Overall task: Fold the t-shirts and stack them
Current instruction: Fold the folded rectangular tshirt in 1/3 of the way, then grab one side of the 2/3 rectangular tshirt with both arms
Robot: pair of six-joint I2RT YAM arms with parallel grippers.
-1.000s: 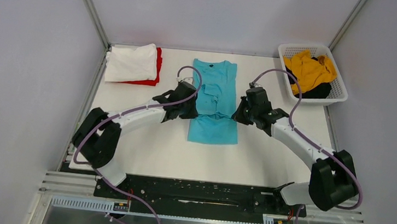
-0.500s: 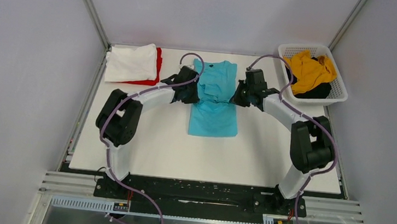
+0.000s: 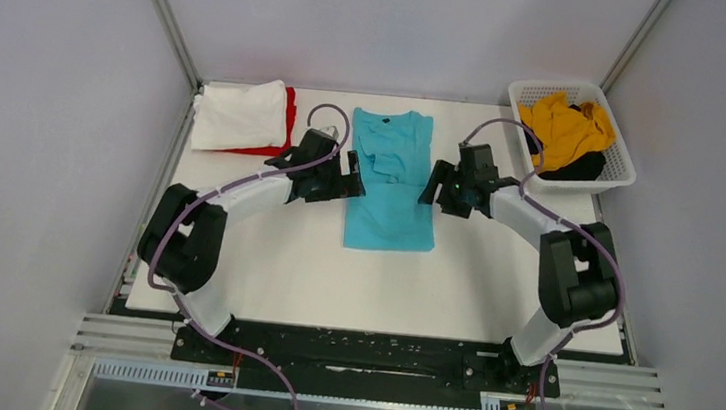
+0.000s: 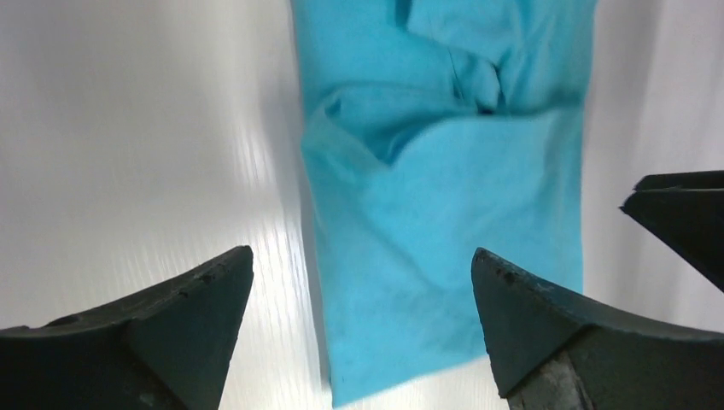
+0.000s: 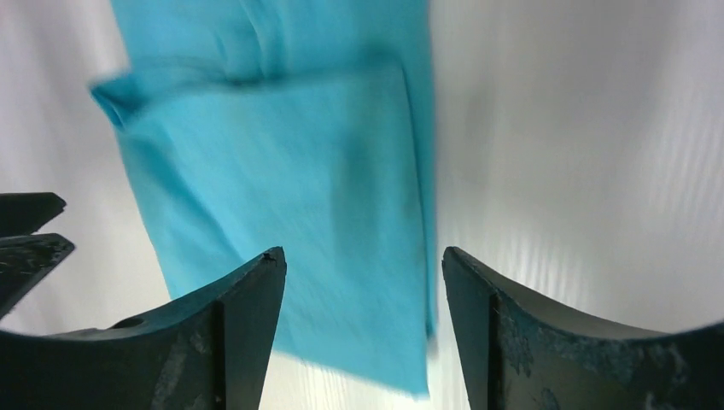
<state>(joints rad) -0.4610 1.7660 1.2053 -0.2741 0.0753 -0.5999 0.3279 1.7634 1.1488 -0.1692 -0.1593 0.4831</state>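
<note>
The turquoise t-shirt (image 3: 392, 193) lies lengthwise mid-table (image 3: 283, 268), collar at the far end and sleeves folded inward, so it forms a narrow strip. The left gripper (image 3: 352, 179) and right gripper (image 3: 430, 188) flank its long edges about halfway along, each with fingers spread and holding nothing. They look placed to take both sides for a crosswise fold. Bare table lies beyond the hem, toward the arms. The white t-shirt (image 3: 240, 113), folded on the red t-shirt (image 3: 289, 123), sits far left, probably the stack. The lattice basket (image 3: 623, 172) with the mustard-yellow t-shirt (image 3: 567, 129) and black t-shirt (image 3: 581, 168) crowds the right arm.
</note>
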